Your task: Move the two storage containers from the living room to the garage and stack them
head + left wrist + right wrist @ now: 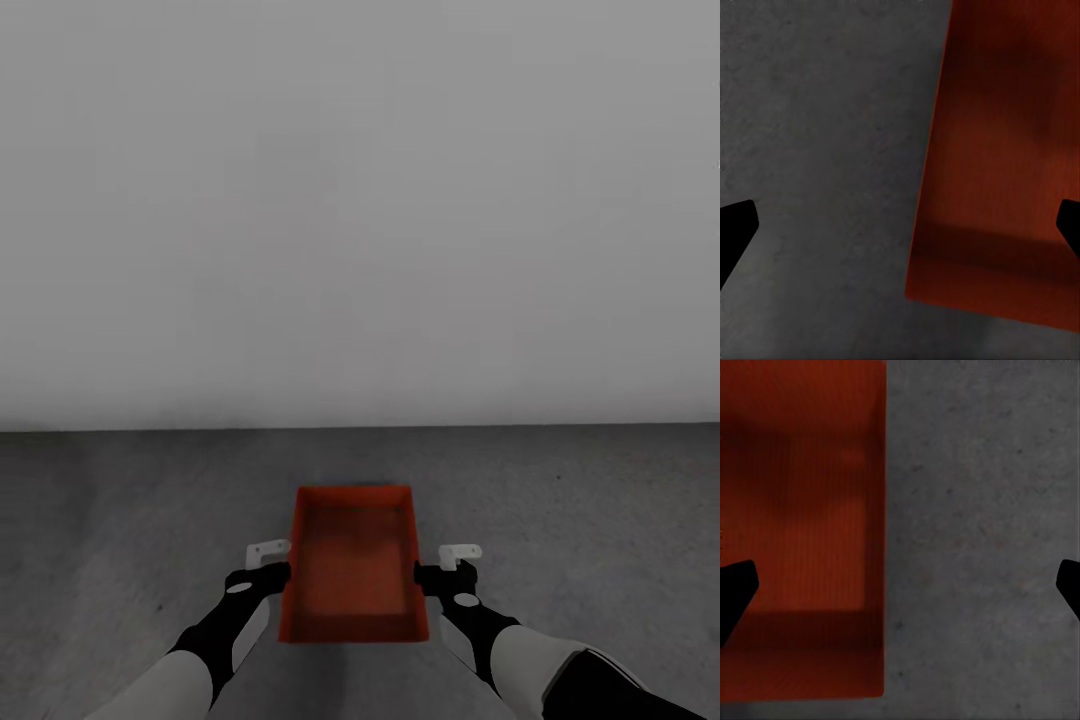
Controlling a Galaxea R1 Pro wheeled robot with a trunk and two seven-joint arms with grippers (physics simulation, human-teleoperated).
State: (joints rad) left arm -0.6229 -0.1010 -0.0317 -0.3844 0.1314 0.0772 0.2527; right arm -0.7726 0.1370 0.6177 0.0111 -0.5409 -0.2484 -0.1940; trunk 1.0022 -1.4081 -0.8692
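Both forearms are reaching forward at the bottom of the head view, and between them one orange-red storage container [355, 565] is sitting open side up on the dark grey concrete floor [120, 500]. The left hand [268, 572] is hanging just beside the container's left long wall, and the right hand [442, 574] is hanging just beside its right long wall; from here it is hard to tell whether either is touching the rim. Beyond the container, a plain white wall [360, 200] is meeting the floor.

Looking along the left hand [900, 232], its two dark fingertips [735, 232] are standing wide apart, with one over bare floor [817, 150] and the other over the container [1005, 150]; the container's wall is lying between them, and nothing is being gripped.

Looking along the right hand [900, 592], its fingertips [735, 592] are likewise spread wide, one over the container's inside [802, 510] and the other over the floor [982, 525], with the container's wall between them, ungripped.
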